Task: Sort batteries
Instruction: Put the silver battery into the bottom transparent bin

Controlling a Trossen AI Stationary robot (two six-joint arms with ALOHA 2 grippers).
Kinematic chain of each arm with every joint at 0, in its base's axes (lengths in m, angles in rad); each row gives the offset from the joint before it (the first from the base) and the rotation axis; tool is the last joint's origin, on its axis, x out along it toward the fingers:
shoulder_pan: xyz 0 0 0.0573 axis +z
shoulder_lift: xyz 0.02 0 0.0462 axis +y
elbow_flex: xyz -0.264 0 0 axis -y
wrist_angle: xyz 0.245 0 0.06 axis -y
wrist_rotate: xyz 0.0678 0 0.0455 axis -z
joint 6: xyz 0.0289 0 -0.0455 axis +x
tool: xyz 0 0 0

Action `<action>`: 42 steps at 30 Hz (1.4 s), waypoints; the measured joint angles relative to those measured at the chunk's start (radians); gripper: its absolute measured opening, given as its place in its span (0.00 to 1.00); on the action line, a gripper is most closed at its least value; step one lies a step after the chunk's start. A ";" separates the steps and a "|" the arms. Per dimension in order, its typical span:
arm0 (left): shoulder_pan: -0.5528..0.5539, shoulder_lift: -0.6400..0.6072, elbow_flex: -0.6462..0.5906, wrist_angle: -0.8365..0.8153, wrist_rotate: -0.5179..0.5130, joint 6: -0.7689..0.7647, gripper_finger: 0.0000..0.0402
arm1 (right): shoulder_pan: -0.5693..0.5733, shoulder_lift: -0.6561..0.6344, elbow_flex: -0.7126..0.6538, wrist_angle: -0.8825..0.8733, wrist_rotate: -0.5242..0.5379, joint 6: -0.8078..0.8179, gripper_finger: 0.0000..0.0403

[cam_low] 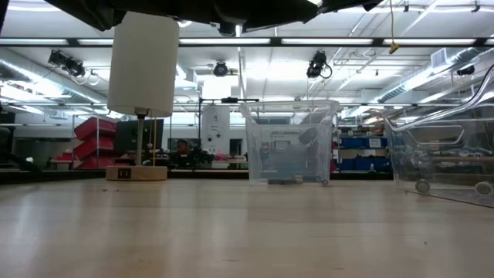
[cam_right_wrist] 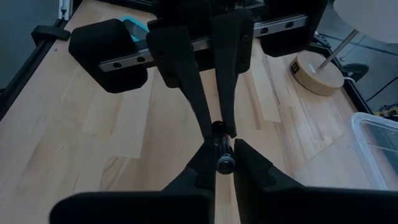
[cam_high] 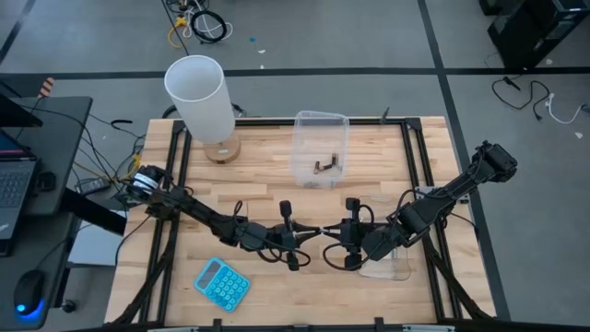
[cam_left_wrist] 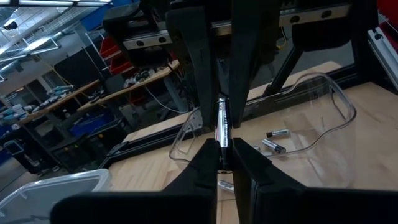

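A silvery battery point(cam_high: 321, 231) hangs in the air over the table's middle, between my two grippers, which meet tip to tip. My left gripper point(cam_high: 312, 232) comes from the table's left and my right gripper point(cam_high: 330, 231) from the right; both are shut on the battery. A clear tub point(cam_high: 320, 148) at the far middle holds dark batteries point(cam_high: 324, 166) on its floor. A second clear tub point(cam_high: 387, 264) under my right arm holds silvery batteries point(cam_left_wrist: 275, 140). In the low view my left gripper shows at the top edge and my right gripper is out of sight. My left gripper point(cam_left_wrist: 222, 158) pinches one end of the battery point(cam_left_wrist: 220, 138) between its two fingers. The fingers come level from the table's left and lie along the battery. The battery is lifted clear of the table. My right gripper point(cam_right_wrist: 224, 163) pinches the battery's other end point(cam_right_wrist: 224, 160) between its two fingers. The fingers slant down from the table's right and lie along the battery, whose end face shows between them. The battery reaches on toward my left gripper's fingers point(cam_right_wrist: 205, 118).
A white lamp point(cam_high: 201, 97) on a round wooden base stands at the far left. A blue calculator point(cam_high: 222, 283) lies near the front edge, left of my left gripper. Black rails run along the table's sides. Bare wood lies below the two grippers.
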 joint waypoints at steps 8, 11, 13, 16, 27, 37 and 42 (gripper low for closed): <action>0.000 0.000 0.000 0.001 0.000 -0.020 0.16 | 0.000 0.000 0.000 0.001 0.000 0.006 0.07; 0.000 0.000 0.000 0.001 -0.001 -0.021 0.20 | 0.000 0.000 0.000 0.000 0.000 0.007 0.06; 0.000 0.000 0.000 0.001 -0.001 -0.025 0.22 | 0.000 0.000 0.000 0.000 0.000 0.007 0.06; 0.000 0.000 0.000 -0.001 -0.001 -0.046 0.25 | 0.000 0.000 0.000 -0.001 0.000 0.007 0.07; -0.002 -0.001 -0.001 -0.133 -0.004 -0.132 0.28 | 0.002 0.000 0.000 -0.048 0.000 0.047 0.07; -0.024 -0.001 -0.001 -0.191 -0.111 -0.162 0.28 | 0.025 0.000 0.007 -0.206 -0.020 0.190 0.07; -0.024 -0.001 -0.001 -0.202 -0.120 -0.161 0.28 | 0.038 0.000 0.074 -0.352 -0.072 0.272 0.07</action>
